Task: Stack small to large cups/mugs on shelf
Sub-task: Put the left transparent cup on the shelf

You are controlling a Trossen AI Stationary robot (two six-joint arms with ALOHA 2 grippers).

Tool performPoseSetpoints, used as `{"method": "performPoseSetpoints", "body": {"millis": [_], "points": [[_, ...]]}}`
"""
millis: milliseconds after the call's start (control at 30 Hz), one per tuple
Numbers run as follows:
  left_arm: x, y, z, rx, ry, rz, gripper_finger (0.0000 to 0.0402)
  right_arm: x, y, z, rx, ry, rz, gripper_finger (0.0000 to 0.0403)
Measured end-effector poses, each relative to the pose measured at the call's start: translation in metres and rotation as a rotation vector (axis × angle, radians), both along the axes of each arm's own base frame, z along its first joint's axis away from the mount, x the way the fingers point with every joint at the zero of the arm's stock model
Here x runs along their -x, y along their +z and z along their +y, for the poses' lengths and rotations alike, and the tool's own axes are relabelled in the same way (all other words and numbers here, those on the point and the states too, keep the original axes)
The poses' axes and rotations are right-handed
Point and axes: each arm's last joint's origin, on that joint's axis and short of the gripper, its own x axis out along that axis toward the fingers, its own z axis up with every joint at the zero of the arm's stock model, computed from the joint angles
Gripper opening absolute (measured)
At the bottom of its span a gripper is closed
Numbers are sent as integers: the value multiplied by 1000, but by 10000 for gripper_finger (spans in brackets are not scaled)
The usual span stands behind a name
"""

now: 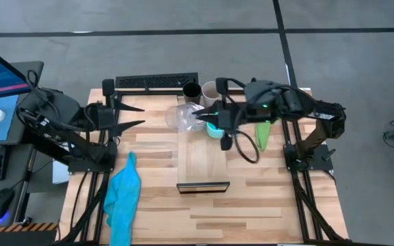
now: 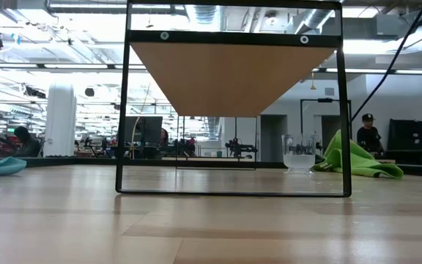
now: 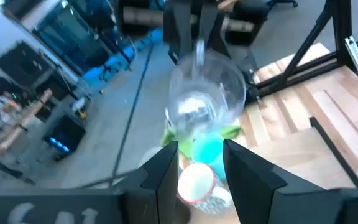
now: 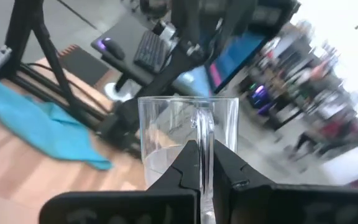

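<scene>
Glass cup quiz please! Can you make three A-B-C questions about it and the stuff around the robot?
1. Where does the blue cloth lie?
A. on the table, left of the shelf
B. on top of the shelf
C. over the keyboard

2. What colour is the cloth under the right arm?
A. red
B. green
C. white

3. What is the right hand doing?
A. hanging open and empty
B. shut on the glass cup
C. pressing on a plate

Answers: 1 A, the high view shows it on bare table beside the shelf. 2 B, it looks bright green from above. 3 B, the right wrist view shows the fingers pinched on the cup's handle.
</scene>
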Motion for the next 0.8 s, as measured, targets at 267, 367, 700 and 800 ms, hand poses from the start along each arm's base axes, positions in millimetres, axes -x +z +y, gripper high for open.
{"method": "performPoseSetpoints", "body": {"millis": [267,367,700,800], "points": [[1,-4,0,91,36,20,119,16,16,25,228,81,-99,26],[1,-5,0,102,40,18,119,25,23,34,299,122,-146,26],[0,-6,0,101,32,26,119,59,52,63,320,233,-363,27],[-1,-6,0,99,32,26,119,68,61,71,245,245,-435,27]]}}
